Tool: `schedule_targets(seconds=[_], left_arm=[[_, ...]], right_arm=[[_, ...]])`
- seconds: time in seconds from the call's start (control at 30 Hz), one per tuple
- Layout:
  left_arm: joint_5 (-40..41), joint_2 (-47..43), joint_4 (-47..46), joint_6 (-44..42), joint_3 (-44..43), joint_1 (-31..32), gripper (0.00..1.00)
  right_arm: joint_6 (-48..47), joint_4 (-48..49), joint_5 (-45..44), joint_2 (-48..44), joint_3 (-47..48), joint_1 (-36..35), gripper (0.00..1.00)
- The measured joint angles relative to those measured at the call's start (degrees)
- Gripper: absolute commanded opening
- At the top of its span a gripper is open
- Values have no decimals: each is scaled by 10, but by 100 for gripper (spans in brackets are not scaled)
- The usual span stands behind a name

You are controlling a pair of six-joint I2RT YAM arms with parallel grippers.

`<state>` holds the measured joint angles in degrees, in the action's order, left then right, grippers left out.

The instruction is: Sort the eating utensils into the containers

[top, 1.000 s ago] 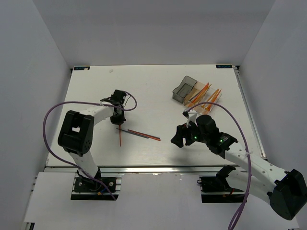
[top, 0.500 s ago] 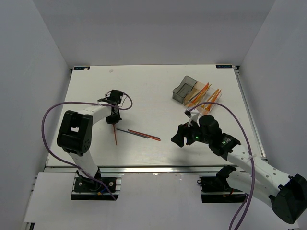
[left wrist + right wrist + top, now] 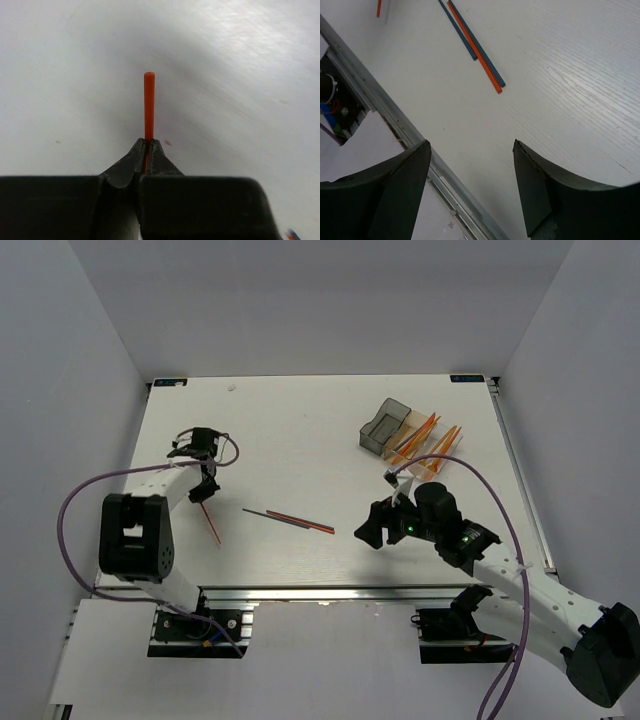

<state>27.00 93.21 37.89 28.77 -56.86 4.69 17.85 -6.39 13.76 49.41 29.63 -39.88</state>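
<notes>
Red stick (image 3: 211,525) (image 3: 149,105) is pinched at one end in the left gripper (image 3: 204,491) (image 3: 148,145). The jaws are closed tight on it, and the rest of the stick pokes out past the tips. In the top view it slants down toward the near-left part of the table (image 3: 300,430); whether its far end touches the surface can't be told.

Loose sticks (image 3: 290,519) (image 3: 476,49) lie flat mid-table, between the two arms and well apart from the held one. The right wrist view shows them as two dark blue-grey and one orange, side by side and nearly parallel, with the orange one touching a blue-grey one.

Containers (image 3: 408,438) sit at the far right of the table in a joined row. The dark grey bin (image 3: 383,427) is on the left end and looks empty. Orange utensils (image 3: 432,439) lean out of the lighter bins beside it; the top view is too small to tell which bin holds which.

Right gripper (image 3: 374,527) (image 3: 470,187) hovers over the near-right table, close to the front rail. Its fingers (image 3: 402,190) are spread wide with nothing between them. The loose sticks are just beyond its tips.
</notes>
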Motion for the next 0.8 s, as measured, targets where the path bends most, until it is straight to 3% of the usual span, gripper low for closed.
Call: schedule_targets(seconds=[0.27,0.43,0.67,0.8], left_arm=[[-117,-140,-37,-9,32,8,0],[-251,-232,-69,5,97,33,0],[-365,-323,-156,70,106,127,0],[-403,-348,-202,97,123,142,0]], right_arm=[[40,106,68,68,-6,-2,73],[100,231,95,148,-1,-33,78],[174,324,33,305,110,-108,81],[193,355,1,348,148,-128,77]])
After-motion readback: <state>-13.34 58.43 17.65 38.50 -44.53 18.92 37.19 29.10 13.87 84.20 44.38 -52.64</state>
